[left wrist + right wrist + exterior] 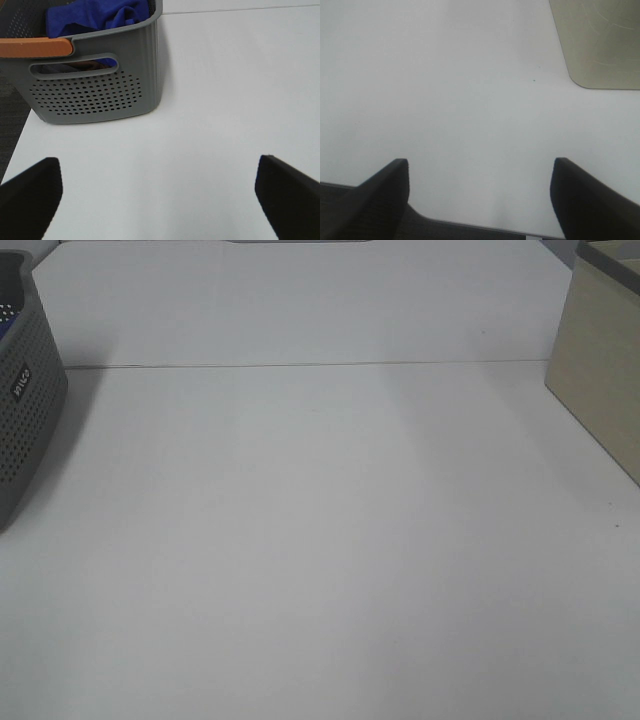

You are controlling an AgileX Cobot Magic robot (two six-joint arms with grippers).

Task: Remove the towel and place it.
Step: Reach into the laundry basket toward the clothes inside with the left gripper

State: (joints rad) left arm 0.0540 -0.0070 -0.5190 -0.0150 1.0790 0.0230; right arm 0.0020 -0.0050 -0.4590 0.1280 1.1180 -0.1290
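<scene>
The royal-blue towel lies crumpled inside a grey perforated basket with an orange handle. In the exterior high view only the basket's side shows at the left edge, with a sliver of blue at its top. My left gripper is open and empty above the white table, a short way from the basket. My right gripper is open and empty near the table's front edge. Neither gripper shows in the exterior high view.
A beige box stands at the right side of the white table; it also shows in the right wrist view. Dark floor lies beyond the table's edge.
</scene>
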